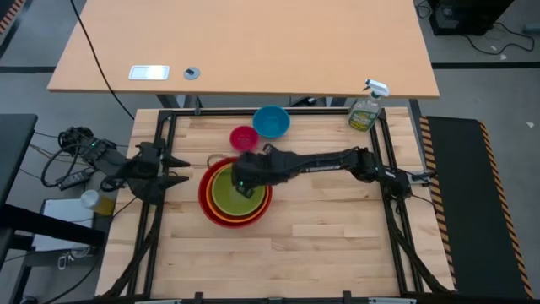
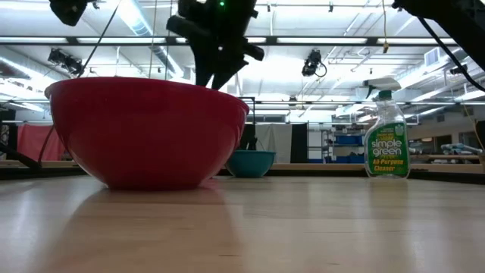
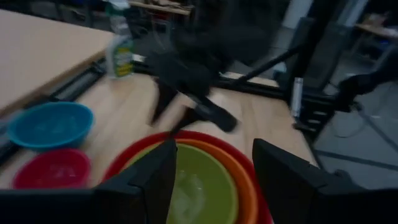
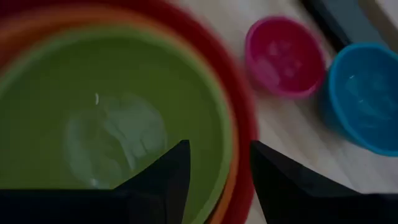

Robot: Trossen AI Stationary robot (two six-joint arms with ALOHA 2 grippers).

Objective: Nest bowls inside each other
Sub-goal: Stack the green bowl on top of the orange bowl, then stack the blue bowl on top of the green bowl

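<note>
My right claw point(image 1: 245, 187) hangs over the nested stack, its two dark fingers point(image 4: 163, 180) parted with nothing between them, straddling the far rim of the lime green bowl point(image 1: 239, 191) directly beneath. That green bowl sits inside the orange bowl point(image 1: 221, 214), which sits inside the red bowl point(image 1: 205, 196), all three resting together on the wooden counter point(image 1: 321, 228). Just beyond my right claw, past the red rim, the pink-magenta bowl point(image 1: 244, 137) stands alone on the counter, and the blue bowl point(image 1: 271, 122) stands just beside it, a little farther from the claw; neither touches the stack as far as I can tell. My right arm reaches across to the stack from the counter's right side. My left claw point(image 1: 179, 169) waits at the counter's left edge, just beside the red bowl's rim, its fingers point(image 3: 155, 171) spread apart and empty, pointing toward the stack. From table height the red bowl fills the near side, my right claw dips in behind its rim from above, and the blue bowl peeks out past it. A green spray bottle of cleaner point(image 1: 365, 110) stands well apart from both claws at the counter's far right corner.
</note>
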